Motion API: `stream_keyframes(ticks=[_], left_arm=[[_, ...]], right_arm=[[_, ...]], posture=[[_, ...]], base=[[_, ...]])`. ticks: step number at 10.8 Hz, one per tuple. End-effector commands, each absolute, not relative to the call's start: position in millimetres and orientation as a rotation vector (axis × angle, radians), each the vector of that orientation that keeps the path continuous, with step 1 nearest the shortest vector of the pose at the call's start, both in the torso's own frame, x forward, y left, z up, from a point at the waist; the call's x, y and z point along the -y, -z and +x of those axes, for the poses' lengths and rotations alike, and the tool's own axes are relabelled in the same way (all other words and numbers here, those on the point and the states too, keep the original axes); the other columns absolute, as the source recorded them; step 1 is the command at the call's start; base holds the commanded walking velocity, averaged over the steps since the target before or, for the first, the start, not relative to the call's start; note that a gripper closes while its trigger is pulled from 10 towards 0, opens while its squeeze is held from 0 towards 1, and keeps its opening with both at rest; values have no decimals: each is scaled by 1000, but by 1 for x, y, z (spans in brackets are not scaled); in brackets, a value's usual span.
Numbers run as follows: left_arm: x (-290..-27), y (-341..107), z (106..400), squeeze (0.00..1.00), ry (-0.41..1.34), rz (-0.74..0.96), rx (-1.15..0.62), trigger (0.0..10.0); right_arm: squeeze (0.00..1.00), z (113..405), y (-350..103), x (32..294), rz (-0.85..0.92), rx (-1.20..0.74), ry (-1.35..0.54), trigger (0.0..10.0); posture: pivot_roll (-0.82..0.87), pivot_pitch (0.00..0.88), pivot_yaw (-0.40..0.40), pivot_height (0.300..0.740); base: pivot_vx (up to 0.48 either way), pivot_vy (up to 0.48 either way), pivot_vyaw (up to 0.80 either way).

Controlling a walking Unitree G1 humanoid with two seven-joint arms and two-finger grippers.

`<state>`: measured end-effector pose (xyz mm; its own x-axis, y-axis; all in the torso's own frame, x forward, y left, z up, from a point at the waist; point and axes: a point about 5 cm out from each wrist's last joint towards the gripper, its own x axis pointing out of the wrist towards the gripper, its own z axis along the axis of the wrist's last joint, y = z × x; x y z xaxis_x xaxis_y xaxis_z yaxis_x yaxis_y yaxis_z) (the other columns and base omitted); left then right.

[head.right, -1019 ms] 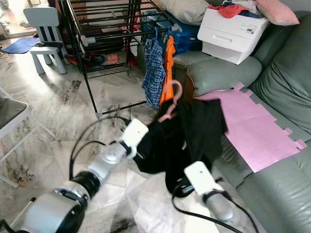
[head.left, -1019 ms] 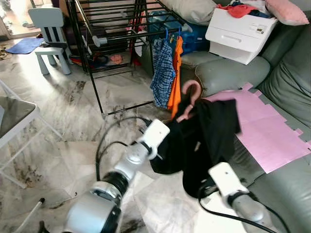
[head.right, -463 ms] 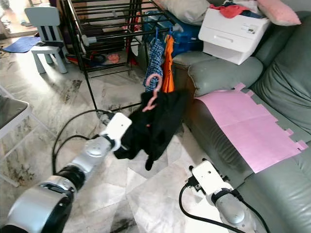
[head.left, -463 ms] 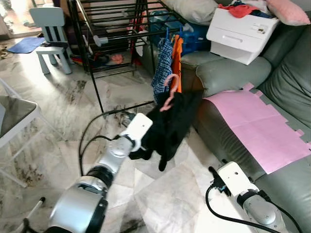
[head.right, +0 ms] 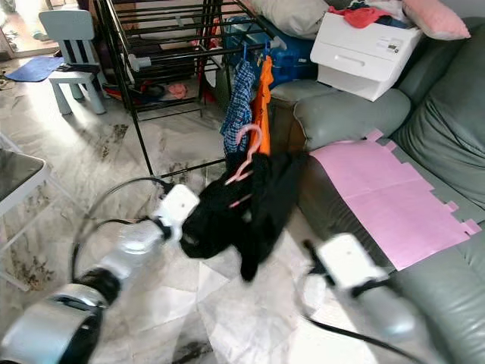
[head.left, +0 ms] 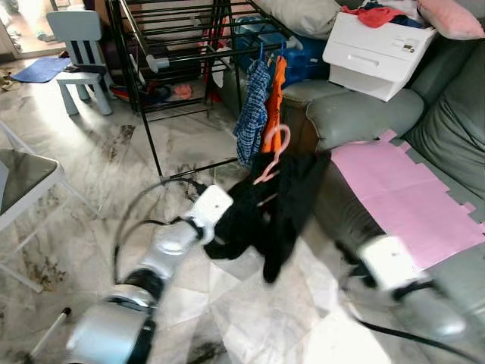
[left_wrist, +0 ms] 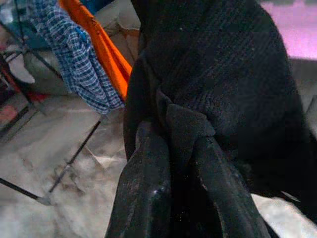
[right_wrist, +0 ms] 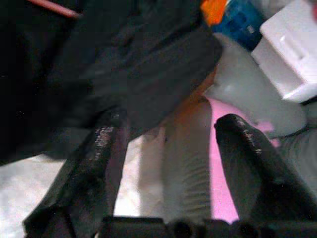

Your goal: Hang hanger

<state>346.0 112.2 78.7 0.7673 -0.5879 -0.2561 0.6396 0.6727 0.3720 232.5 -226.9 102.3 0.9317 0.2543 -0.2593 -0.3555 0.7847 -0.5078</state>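
Since half a second before, our right gripper (right_wrist: pixel 166 163) had swung back up toward the black garment (head.left: pixel 265 212), blurred with motion, its fingers (right_wrist: pixel 245 158) spread wide and holding nothing, while the garment with its pink hanger (head.left: pixel 271 155) had shifted a little nearer the grey sofa (head.left: pixel 356 114). Our left gripper (left_wrist: pixel 171 163) had its fingers clenched on a fold of the garment, holding it up off the floor just in front of the sofa's arm. We saw the hanger's hook near the checked shirt (head.left: pixel 250 114) and orange garment (head.left: pixel 274 98) hanging on the black drying rack (head.left: pixel 151 45) beside the sofa, not on a rail.
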Motion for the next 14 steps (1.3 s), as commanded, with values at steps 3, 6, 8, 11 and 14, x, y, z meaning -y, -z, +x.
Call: stream_keyframes(ticks=[3,6,8,11,14], left_arm=[[-111,-98,341,0,925,672,52,0],[-100,-100,330,0,1117,752,143,0],[-94,-103,326,0,1177,754,195,0],[-88,-109,321,0,1227,752,274,0],[-81,-112,315,0,1272,719,350,0]], right_arm=[[1000,220,-134,253,-647,-186,-477,10000],[1000,221,-154,268,-717,-214,-553,10000],[1000,222,-152,270,-737,-251,-599,10000],[737,223,-145,270,-680,-279,-636,10000],[0,222,-129,275,-612,-327,-666,10000]], posture=[[5,0,-23,740],[0,0,-21,740],[4,0,-20,740],[8,0,-22,740],[14,0,-23,740]], base=[[0,0,0],[0,0,0],[0,0,0],[0,0,0],[0,0,0]])
